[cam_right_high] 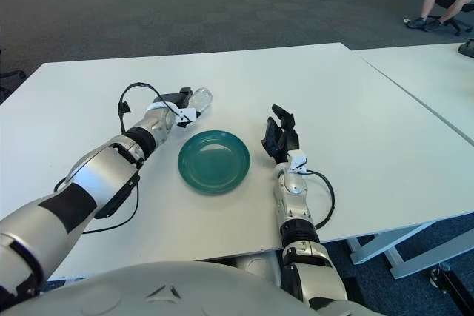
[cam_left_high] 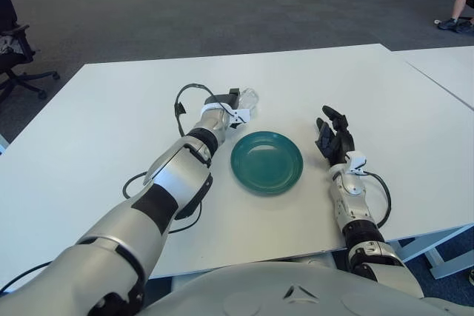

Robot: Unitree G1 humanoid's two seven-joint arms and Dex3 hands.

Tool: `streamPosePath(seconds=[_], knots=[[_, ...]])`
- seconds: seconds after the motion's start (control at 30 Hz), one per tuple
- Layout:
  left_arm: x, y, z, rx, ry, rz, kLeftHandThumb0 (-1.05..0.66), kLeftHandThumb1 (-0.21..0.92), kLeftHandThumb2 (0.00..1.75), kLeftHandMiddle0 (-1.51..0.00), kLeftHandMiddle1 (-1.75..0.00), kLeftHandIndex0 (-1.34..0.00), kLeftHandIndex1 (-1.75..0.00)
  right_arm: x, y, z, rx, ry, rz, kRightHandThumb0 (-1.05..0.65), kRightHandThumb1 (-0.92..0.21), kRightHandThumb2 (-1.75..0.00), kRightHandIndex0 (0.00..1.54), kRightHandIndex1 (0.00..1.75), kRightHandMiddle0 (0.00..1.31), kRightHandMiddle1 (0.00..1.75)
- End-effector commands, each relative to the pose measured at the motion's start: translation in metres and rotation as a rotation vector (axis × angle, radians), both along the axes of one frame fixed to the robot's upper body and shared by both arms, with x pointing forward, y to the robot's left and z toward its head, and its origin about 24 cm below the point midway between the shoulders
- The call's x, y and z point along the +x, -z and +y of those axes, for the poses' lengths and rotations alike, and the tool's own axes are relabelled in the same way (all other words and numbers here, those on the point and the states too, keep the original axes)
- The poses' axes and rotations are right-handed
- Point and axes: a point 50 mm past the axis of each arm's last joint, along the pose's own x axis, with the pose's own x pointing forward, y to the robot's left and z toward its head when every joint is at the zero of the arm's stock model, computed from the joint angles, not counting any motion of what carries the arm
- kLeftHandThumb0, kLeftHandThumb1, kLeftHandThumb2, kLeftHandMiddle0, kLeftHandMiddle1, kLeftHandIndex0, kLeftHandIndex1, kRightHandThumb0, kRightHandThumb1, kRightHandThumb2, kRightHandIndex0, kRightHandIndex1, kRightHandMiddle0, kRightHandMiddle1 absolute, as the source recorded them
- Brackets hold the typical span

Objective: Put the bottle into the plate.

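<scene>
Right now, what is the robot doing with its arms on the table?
The left robot hand is holding a clear plastic bottle, just behind the round teal plate on the white table. The bottle is not in the plate yet. The right robot hand shows to the right of the plate, fingers open, holding nothing.

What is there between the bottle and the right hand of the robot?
Only bare white table lies between the bottle, held by the left hand, and the right hand. The green plate is in front of that gap. Both views show it.
</scene>
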Motion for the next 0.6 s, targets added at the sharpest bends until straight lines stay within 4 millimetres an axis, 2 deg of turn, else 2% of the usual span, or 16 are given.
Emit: streamPosePath(seconds=[0.0, 0.23, 0.3, 0.4, 0.43, 0.47, 0.5, 0.57], knots=[[-0.005, 0.006, -0.005, -0.023, 0.016, 0.028, -0.98, 0.92, 0.9, -1.12, -1.75, 0.0, -0.75, -0.01, 0.014, 0.0, 0.025, 0.014, 0.067, -0.61, -0.92, -0.81, 0.32, 0.01, 0.0, 0.68], [-0.005, 0.003, -0.012, -0.045, 0.034, 0.006, -0.95, 0.92, 0.88, -1.08, -1.75, 0.0, -0.8, -0.011, 0.017, 0.002, 0.034, 0.032, 0.085, -0.6, -0.92, -0.8, 0.33, 0.01, 0.0, 0.68], [-0.005, 0.002, -0.013, -0.046, 0.038, -0.001, -0.94, 0.92, 0.87, -1.02, -1.75, 0.0, -0.78, -0.012, 0.018, 0.003, 0.035, 0.034, 0.087, -0.6, -0.92, -0.8, 0.33, 0.01, 0.0, 0.68], [-0.004, 0.001, -0.015, -0.048, 0.041, -0.012, -0.93, 0.92, 0.86, -0.84, -1.75, 0.0, -0.76, -0.012, 0.018, 0.004, 0.034, 0.035, 0.088, -0.6, -0.92, -0.81, 0.33, 0.01, 0.0, 0.68], [-0.004, 0.0, -0.016, -0.05, 0.043, -0.019, -0.92, 0.92, 0.87, -0.73, -1.75, 0.0, -0.74, -0.013, 0.019, 0.004, 0.032, 0.035, 0.088, -0.6, -0.92, -0.81, 0.33, 0.01, 0.0, 0.68], [-0.004, 0.0, -0.017, -0.052, 0.045, -0.023, -0.92, 0.92, 0.87, -0.61, -1.58, 0.0, -0.72, -0.013, 0.019, 0.004, 0.031, 0.036, 0.088, -0.6, -0.92, -0.81, 0.32, 0.01, 0.0, 0.68], [-0.004, -0.001, -0.018, -0.053, 0.047, -0.027, -0.92, 0.92, 0.87, -0.57, -1.52, 0.0, -0.71, -0.013, 0.019, 0.004, 0.03, 0.036, 0.087, -0.6, -0.92, -0.81, 0.32, 0.0, 0.0, 0.68], [-0.004, -0.002, -0.019, -0.055, 0.048, -0.032, -0.92, 0.92, 0.88, -0.49, -1.01, 0.0, -0.67, -0.014, 0.019, 0.005, 0.029, 0.037, 0.085, -0.6, -0.92, -0.81, 0.32, 0.0, 0.0, 0.67]])
